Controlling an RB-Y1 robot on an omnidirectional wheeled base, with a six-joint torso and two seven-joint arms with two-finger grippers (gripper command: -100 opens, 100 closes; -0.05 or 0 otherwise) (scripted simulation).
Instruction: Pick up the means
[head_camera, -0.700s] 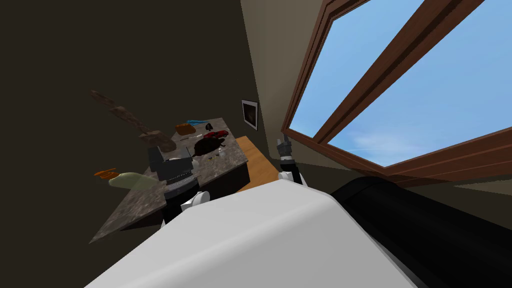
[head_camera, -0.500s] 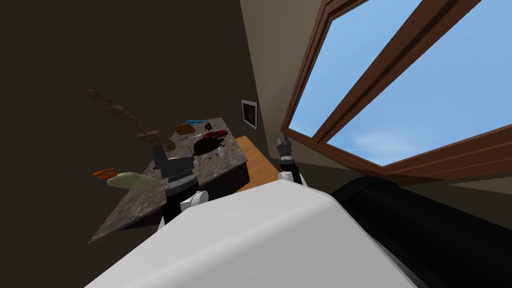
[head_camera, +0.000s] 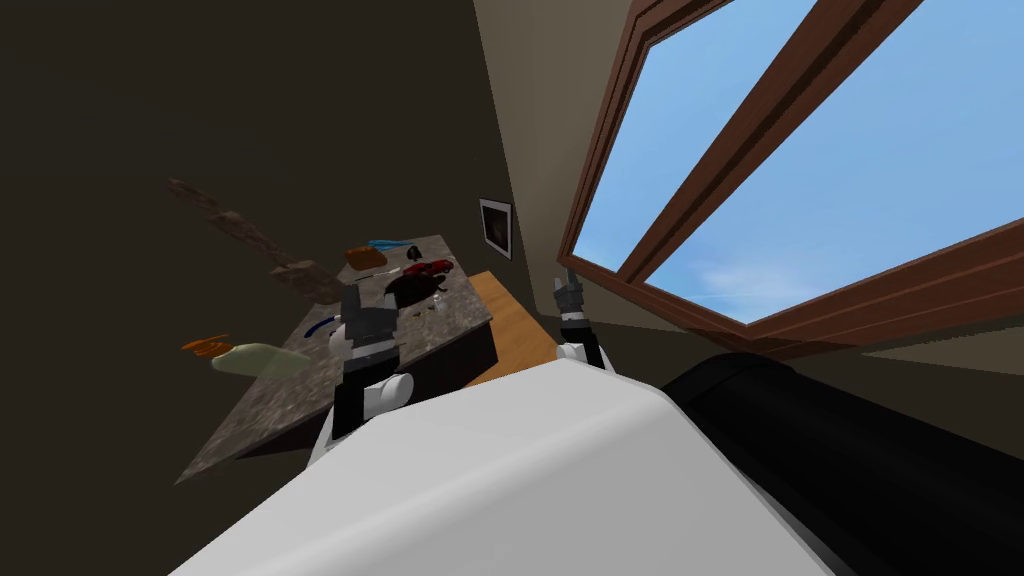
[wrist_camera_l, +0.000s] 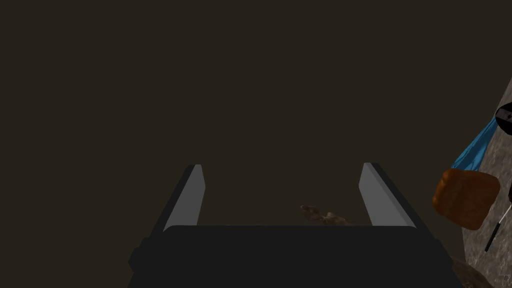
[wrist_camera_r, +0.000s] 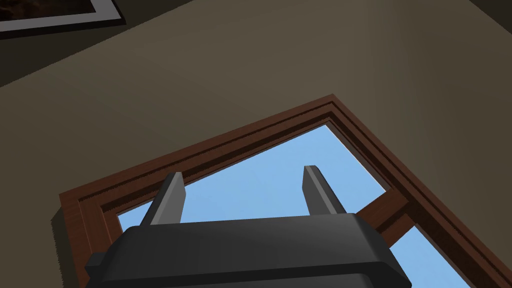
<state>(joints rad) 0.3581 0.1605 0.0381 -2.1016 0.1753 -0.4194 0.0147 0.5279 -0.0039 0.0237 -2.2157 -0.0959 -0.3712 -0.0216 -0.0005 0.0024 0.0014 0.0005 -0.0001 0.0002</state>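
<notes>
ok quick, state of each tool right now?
Left tool: open, holding nothing.
Right tool: open, holding nothing.

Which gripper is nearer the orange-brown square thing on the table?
Left. The left gripper is over the table, open, with the orange-brown square thing well beyond it, toward the table's far end. The right gripper is raised past the table's edge, by the window.

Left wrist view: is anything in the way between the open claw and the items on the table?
Nothing visible. The left claw is open, facing dark wall; a brown scrap shows low between its fingers. The orange-brown block and blue strip on the table lie off to its side, unobstructed.
</notes>
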